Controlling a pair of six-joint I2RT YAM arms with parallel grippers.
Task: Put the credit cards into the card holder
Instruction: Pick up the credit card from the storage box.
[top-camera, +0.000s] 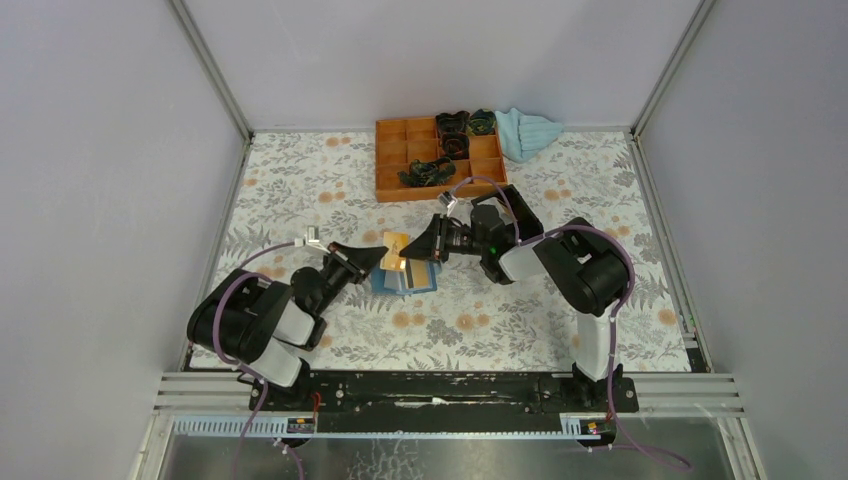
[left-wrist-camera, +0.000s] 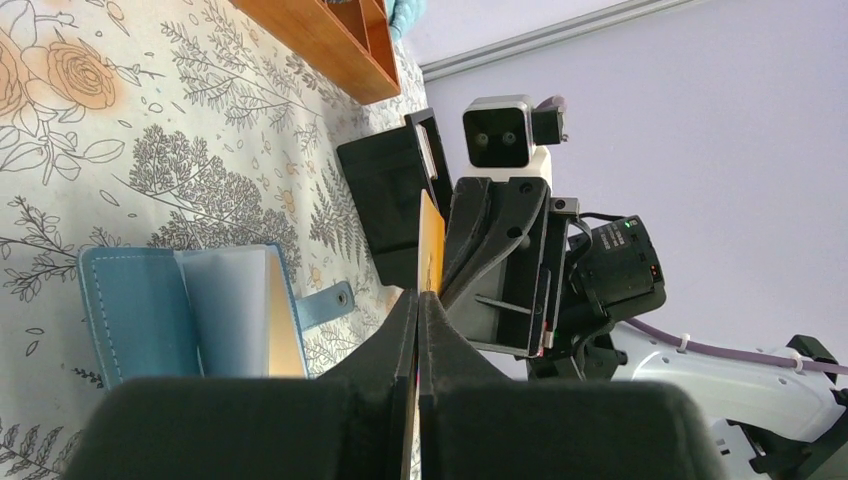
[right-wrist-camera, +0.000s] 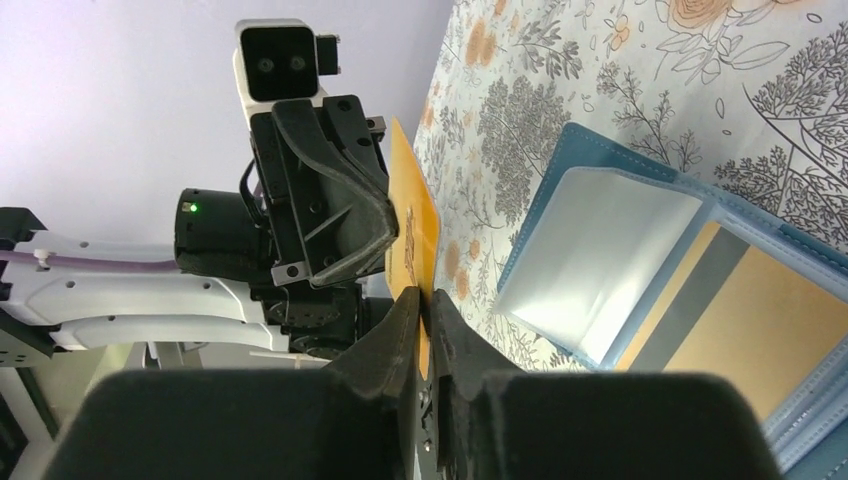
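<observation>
A tan-orange credit card (top-camera: 395, 248) stands on edge above the table, held from both sides. My left gripper (top-camera: 380, 256) is shut on its near edge; the card (left-wrist-camera: 430, 235) rises out of the closed tips (left-wrist-camera: 418, 296). My right gripper (top-camera: 413, 250) is shut on the opposite edge, its jaws (right-wrist-camera: 424, 298) pressed to both faces of the card (right-wrist-camera: 412, 225). The blue card holder (top-camera: 408, 279) lies open on the table just below the card. Its clear sleeves (right-wrist-camera: 600, 250) are fanned up, and another tan card (right-wrist-camera: 765, 335) sits in a pocket. In the left wrist view the holder (left-wrist-camera: 140, 310) lies to the left, clasp tab (left-wrist-camera: 330, 300) out.
An orange compartment tray (top-camera: 393, 170) with dark items in some cells stands at the back, its corner (left-wrist-camera: 320, 40) in the left wrist view. A light blue cloth (top-camera: 527, 132) lies beside it. Grey walls close the floral table on three sides.
</observation>
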